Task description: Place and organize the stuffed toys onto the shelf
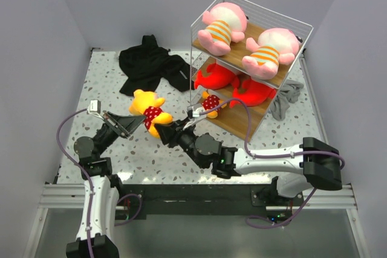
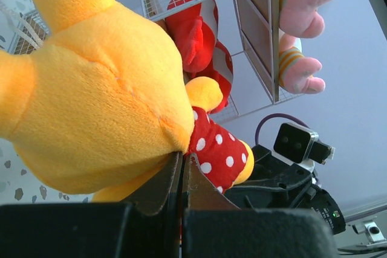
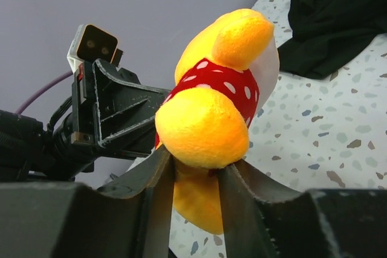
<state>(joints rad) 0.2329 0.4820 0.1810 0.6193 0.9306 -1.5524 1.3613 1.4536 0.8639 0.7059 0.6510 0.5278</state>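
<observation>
— What is your left pincer holding?
— It is pinched almost closed on the orange-yellow plush toy, left of the shelf.
— And your right pincer?
— It is clamped on a rounded limb of the same toy.
— And the shelf?
— Pink toys are on the top board, red fish toys on the middle and a second polka-dot toy on the bottom.

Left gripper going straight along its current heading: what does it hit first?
Left gripper is shut on the orange-yellow plush toy, so that comes first. Right behind it is probably the right gripper, holding the same toy from the opposite side.
</observation>
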